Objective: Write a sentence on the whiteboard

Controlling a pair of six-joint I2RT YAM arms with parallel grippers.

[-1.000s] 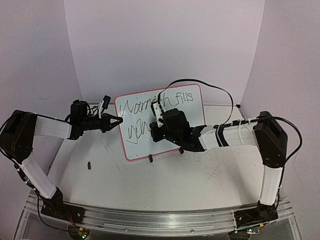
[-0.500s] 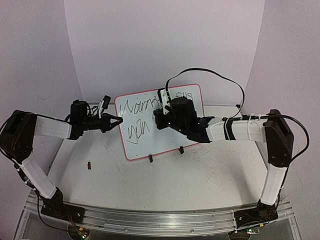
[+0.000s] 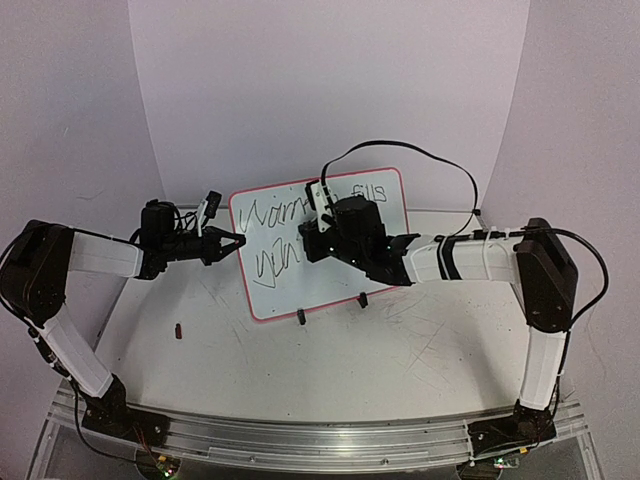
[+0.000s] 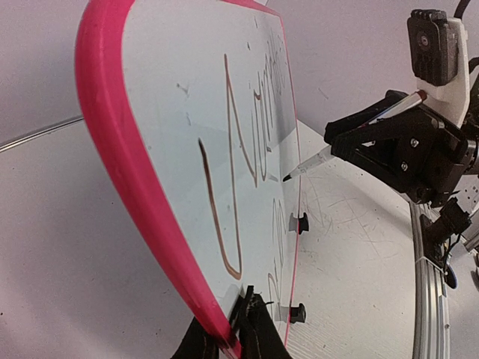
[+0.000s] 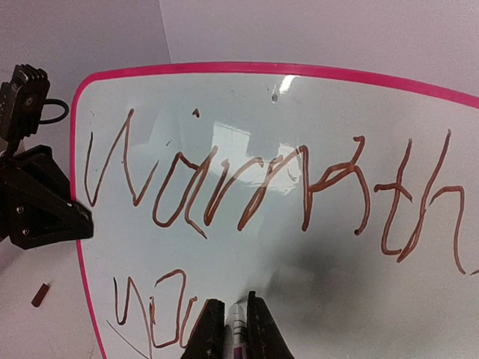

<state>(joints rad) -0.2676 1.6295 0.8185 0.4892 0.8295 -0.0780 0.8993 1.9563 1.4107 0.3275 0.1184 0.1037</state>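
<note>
The whiteboard (image 3: 340,285) stands upright on two black clip feet (image 3: 300,317) at mid-table, its pink-red frame (image 4: 120,164) showing edge-on in the left wrist view. My left gripper (image 3: 235,243) is shut on the board's left edge (image 4: 232,329). My right gripper (image 3: 312,236) is shut on a marker (image 5: 236,333), whose tip is just off the board near the second line. The sentence (image 5: 262,187) is brown cursive: "Warmth" with "fills" (image 3: 368,192) on the top line and "you" (image 5: 157,314) below. The right gripper's body hides part of the writing in the top view.
A small dark brown piece (image 3: 179,331) lies on the scratched grey tabletop (image 3: 400,350) to the board's front left, and shows in the right wrist view (image 5: 40,294). A black cable (image 3: 440,170) loops above the right arm. Pale walls close the back.
My right gripper with the marker rose up the board face, then shifted slightly left. My left gripper and the board have not moved.
</note>
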